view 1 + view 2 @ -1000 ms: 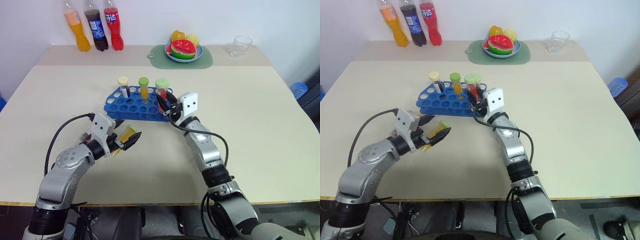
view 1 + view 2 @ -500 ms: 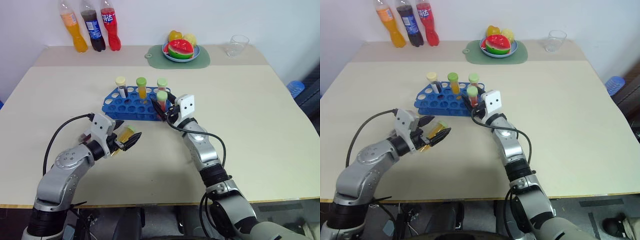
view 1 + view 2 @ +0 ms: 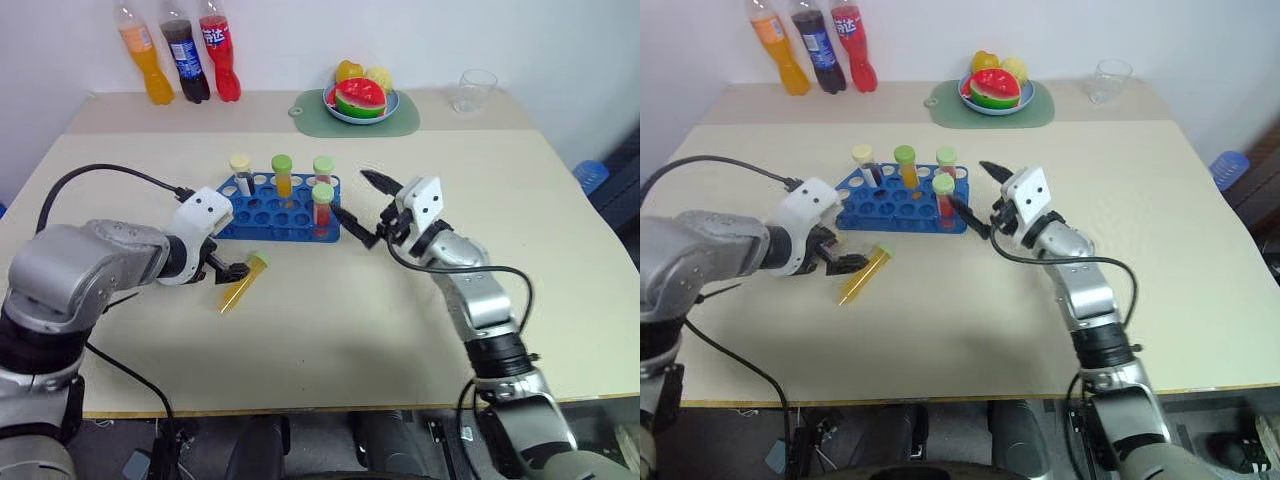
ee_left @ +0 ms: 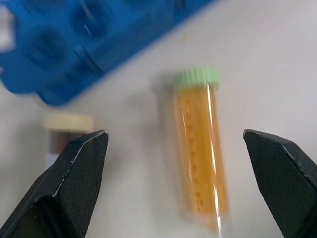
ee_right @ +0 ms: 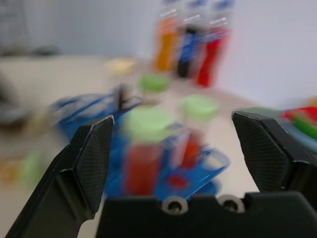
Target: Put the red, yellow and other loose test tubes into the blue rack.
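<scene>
The blue rack (image 3: 262, 212) stands mid-table with several capped tubes upright in it: a cream-capped dark one (image 3: 241, 172), a yellow one (image 3: 283, 174) and two red ones (image 3: 323, 171), (image 3: 322, 205). In front of the rack a loose yellow-orange tube (image 3: 239, 287) with a pale green cap lies flat. My left gripper (image 3: 224, 268) hangs open just above it, pointing down, with one finger on each side of it in the left wrist view. That view also has a cream-capped brown tube (image 4: 67, 131) beside one finger. My right gripper (image 3: 350, 192) is open and empty, just right of the rack.
Three soda bottles (image 3: 181, 62) stand at the far left edge. A fruit plate on a green mat (image 3: 312, 112) and a clear glass (image 3: 477, 91) sit along the back. A black cable (image 3: 110, 172) loops over my left arm.
My right gripper opened, left a red tube standing in the rack's near row, and drew back to the right. My left gripper tipped down over the yellow tube.
</scene>
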### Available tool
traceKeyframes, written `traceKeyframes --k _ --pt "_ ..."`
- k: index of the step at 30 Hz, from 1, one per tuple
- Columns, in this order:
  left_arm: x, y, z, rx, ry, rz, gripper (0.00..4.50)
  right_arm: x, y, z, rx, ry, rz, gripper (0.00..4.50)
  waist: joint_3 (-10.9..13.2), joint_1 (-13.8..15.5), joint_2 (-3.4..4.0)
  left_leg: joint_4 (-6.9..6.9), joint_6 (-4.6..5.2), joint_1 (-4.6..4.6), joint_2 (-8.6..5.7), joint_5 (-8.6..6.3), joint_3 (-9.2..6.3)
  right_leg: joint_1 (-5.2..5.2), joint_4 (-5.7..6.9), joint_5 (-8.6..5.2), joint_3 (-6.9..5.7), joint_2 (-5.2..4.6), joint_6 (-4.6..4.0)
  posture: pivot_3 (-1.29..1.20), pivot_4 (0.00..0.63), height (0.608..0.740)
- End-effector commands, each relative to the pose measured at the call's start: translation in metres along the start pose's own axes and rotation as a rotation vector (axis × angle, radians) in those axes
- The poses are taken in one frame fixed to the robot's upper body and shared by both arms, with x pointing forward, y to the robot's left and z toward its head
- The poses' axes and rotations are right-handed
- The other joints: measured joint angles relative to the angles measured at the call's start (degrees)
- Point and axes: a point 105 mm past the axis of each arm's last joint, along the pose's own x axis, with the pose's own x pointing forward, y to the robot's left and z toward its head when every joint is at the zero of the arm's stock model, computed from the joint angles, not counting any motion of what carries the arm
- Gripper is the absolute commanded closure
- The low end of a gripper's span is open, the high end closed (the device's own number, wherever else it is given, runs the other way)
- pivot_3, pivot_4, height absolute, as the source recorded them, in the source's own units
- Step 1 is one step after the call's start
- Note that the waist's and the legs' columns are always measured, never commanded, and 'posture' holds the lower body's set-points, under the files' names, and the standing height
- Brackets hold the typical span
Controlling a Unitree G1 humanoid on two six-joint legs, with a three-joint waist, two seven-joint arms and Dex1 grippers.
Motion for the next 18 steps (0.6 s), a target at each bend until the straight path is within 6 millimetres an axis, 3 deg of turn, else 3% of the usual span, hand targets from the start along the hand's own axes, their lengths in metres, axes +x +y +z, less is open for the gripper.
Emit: traceKeyframes --k 1,6,10,13,18 --pt "0.008 0.003 0.002 -0.023 0.085 -0.039 0.0 -0.009 0.037 0.018 -0.02 -0.009 0.229 0.29 0.01 0.23 0.0 0.0 0.0 -0.01 0.01 0.0 -0.01 0.0 0.01 0.0 0.0 0.01 0.0 0.0 0.15 0.734" --pt "0.023 0.006 0.013 -0.004 0.163 -0.028 0.0 -0.021 0.065 0.018 0.007 0.034 0.355 0.29 0.02 0.52 -0.03 0.1 0.0 -0.09 -0.01 0.0 0.0 0.0 -0.01 0.0 0.0 0.0 0.0 0.0 0.15 0.734" --pt "0.038 0.009 0.021 -0.036 0.213 0.002 0.0 -0.022 0.075 0.013 0.007 0.052 0.359 0.29 0.02 0.71 -0.04 0.16 0.0 -0.14 -0.04 0.0 -0.01 -0.01 -0.03 0.0 -0.01 0.0 0.0 0.0 0.15 0.734" --pt "0.042 0.007 0.021 -0.018 0.227 0.002 0.87 -0.02 0.077 0.013 0.009 0.048 0.345 0.23 0.02 0.2 -0.04 0.15 0.01 -0.18 -0.03 0.0 -0.01 -0.06 -0.04 -0.01 0.0 0.0 0.0 0.0 0.15 0.734" --pt "0.042 0.006 0.02 -0.017 0.22 -0.006 3.05 -0.017 0.08 0.012 0.018 0.041 0.324 0.23 0.02 0.41 -0.04 0.16 0.0 -0.19 -0.02 0.01 -0.02 -0.08 0.01 -0.01 0.0 0.01 0.0 0.0 0.15 0.734"
